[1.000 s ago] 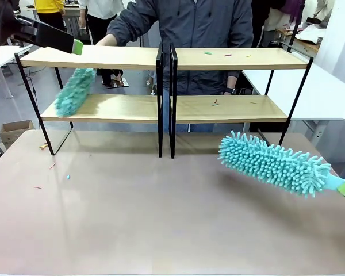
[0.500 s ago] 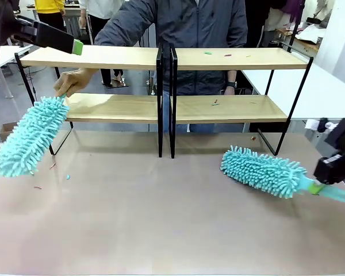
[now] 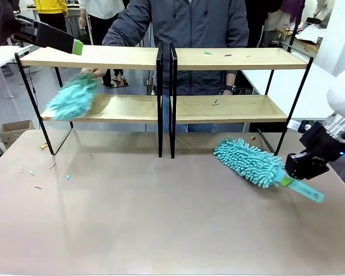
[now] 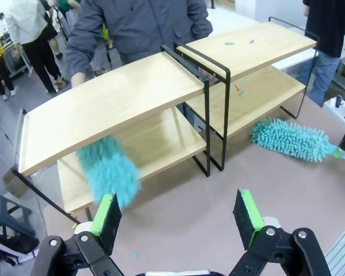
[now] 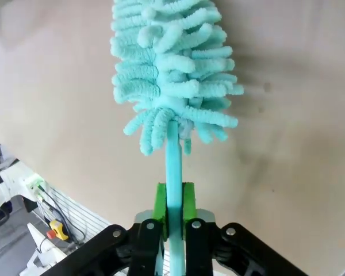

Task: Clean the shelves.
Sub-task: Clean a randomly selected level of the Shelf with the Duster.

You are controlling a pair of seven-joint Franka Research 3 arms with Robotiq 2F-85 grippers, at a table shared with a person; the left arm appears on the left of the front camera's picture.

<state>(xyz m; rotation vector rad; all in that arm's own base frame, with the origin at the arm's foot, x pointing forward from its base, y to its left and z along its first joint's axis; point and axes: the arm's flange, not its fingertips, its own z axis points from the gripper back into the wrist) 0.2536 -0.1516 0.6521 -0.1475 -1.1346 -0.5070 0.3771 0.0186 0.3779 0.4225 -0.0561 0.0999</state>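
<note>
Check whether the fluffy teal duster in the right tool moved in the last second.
Yes. The fluffy teal duster, clamped in the right tool, has shifted left, toward the middle posts of the black-framed wooden shelves.

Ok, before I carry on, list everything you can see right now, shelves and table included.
two-tier racks of thin black metal with light-wood boards: 2, side by side at the table's far edge; left rack, right rack
fluffy teal dusters: 2; person's duster at the left rack's lower board, robot's duster low over the table's right side
small scraps: several, green and reddish; on both of the right rack's boards and the table's left part
tan tabletop: 1
cardboard box: 1, brown, on the floor far left
person in grey jacket: 1, behind the racks; hand on their duster
left gripper: open, raised
right gripper: shut on the robot's duster handle
</note>
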